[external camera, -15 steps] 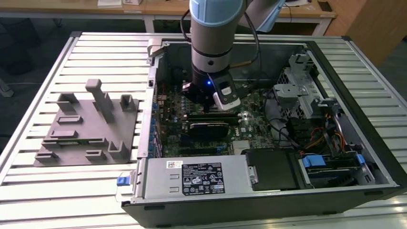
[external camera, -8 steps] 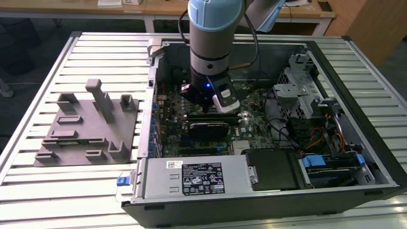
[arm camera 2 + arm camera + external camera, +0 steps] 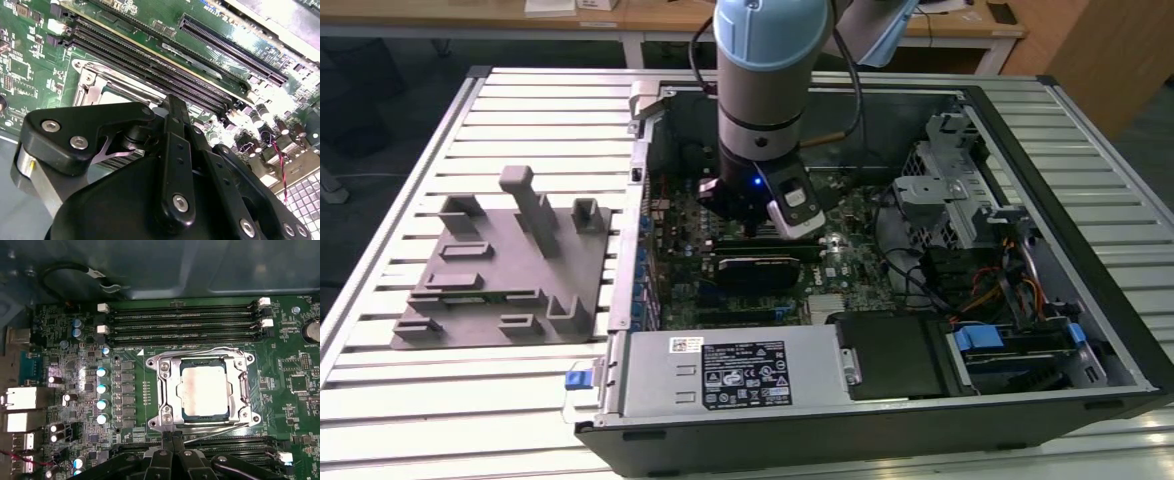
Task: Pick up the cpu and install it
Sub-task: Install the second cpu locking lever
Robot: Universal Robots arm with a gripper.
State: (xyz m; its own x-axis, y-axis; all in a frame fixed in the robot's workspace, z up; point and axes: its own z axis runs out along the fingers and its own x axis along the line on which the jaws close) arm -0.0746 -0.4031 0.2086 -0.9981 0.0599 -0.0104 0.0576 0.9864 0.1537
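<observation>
The cpu (image 3: 204, 390) lies flat in the motherboard socket, its silvery-white top showing inside the metal socket frame (image 3: 165, 390) in the first wrist view. My gripper (image 3: 172, 436) hovers just beside the edge of that frame, its two black fingers pressed together with nothing between them. In the second wrist view the gripper's black linkage (image 3: 172, 150) fills the foreground, and a pale corner of the cpu (image 3: 117, 97) peeks out past it. In the exterior view the arm reaches down into the open computer case, with the gripper (image 3: 754, 228) low over the motherboard.
Memory slots (image 3: 185, 320) run along the socket's far side. A grey fixture plate (image 3: 507, 270) with upright blocks lies at the exterior view's left. Power supply (image 3: 734, 370), drive cage (image 3: 961, 200) and loose cables (image 3: 987, 290) crowd the case's interior.
</observation>
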